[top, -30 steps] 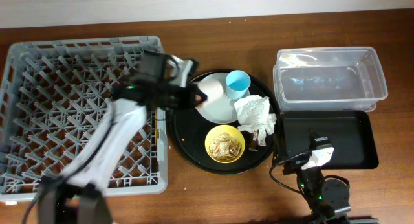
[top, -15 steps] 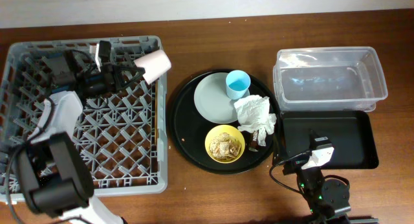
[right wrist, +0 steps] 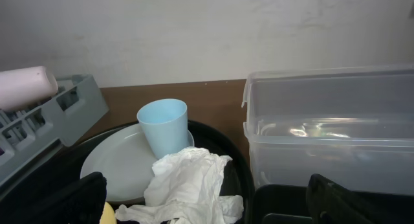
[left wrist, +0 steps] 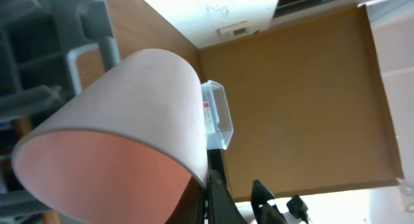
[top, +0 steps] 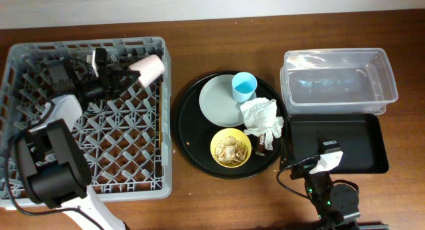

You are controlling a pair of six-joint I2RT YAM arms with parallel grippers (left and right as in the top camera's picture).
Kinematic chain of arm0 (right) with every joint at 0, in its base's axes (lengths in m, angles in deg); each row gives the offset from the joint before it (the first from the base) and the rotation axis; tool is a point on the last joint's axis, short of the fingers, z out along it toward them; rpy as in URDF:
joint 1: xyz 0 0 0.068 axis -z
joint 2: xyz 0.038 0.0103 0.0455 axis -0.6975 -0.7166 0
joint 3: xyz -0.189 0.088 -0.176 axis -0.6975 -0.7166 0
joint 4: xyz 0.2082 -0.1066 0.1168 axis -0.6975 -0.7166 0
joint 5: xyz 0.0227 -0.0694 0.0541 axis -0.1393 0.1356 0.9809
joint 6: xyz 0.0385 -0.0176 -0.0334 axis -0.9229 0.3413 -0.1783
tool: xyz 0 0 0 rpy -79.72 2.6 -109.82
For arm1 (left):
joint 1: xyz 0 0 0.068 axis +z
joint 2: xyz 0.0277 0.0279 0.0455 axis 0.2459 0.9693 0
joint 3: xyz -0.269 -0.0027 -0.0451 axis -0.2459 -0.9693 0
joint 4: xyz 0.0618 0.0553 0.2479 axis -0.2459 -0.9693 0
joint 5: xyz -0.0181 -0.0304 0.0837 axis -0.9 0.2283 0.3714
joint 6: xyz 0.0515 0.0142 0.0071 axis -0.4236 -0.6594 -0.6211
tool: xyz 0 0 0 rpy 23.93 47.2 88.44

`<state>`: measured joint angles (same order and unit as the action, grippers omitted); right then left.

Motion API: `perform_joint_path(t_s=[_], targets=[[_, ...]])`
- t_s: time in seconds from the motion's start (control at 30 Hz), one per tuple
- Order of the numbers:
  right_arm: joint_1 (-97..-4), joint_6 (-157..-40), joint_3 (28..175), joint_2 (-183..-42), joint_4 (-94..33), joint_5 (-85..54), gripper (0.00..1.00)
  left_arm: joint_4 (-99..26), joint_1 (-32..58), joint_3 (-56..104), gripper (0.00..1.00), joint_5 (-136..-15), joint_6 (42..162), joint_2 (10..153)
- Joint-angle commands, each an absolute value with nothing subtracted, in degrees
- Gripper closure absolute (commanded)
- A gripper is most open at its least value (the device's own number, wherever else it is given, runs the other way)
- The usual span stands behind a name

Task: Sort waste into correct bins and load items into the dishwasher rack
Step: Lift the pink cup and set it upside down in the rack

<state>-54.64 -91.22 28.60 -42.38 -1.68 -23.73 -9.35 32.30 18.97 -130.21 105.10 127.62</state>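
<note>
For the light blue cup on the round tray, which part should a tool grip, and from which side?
Likely the rim of the light blue cup, from above, one finger inside: it stands upright, mouth open, with the napkin beside it crowding a side approach.

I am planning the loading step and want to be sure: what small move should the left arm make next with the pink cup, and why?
The left gripper holds the pink cup on its side above a corner of the dishwasher rack, not yet set among the pegs. So, probably: tip it mouth-down and lower it between the pegs there.
</note>
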Motion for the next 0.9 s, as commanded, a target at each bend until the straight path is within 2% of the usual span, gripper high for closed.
perform_joint_path(t_s=[0.0,0.17,0.37,0.43,0.47,0.5,0.6,0.77,0.87], targets=[[-54.22,-91.28,28.3,-42.05,-2.03,-24.43,0.01,-9.63,33.85,19.08,1.0,-124.42,105.63,128.15],[-54.22,-91.28,28.3,-42.05,-2.03,-24.43,0.02,-10.49,36.45,19.08,1.0,-124.48,105.61,128.15],[-54.22,-91.28,28.3,-42.05,-2.03,-24.43,0.01,-19.14,40.89,19.08,0.99,-124.22,105.61,128.12],[-54.22,-91.28,28.3,-42.05,-2.03,-24.43,0.01,-21.42,42.18,19.08,0.87,-124.22,105.61,128.12],[-54.22,-91.28,28.3,-42.05,-2.03,-24.43,0.02,-22.49,42.68,19.08,0.76,-124.22,105.61,128.01],[-54.22,-91.28,28.3,-42.05,-2.03,-24.43,0.01,-23.3,43.08,19.08,0.74,-124.22,105.61,127.71],[-54.22,-91.28,28.3,-42.05,-2.03,-24.43,0.01,-25.37,43.51,19.08,0.6,-120.4,105.61,124.32],[-54.22,-91.28,28.3,-42.05,-2.03,-24.43,0.01,-25.83,42.33,19.08,0.58,-110.06,105.59,108.17],[-54.22,-91.28,28.3,-42.05,-2.03,-24.43,0.01,-26.05,35.1,19.08,0.58,-96.2,104.43,93.52]])
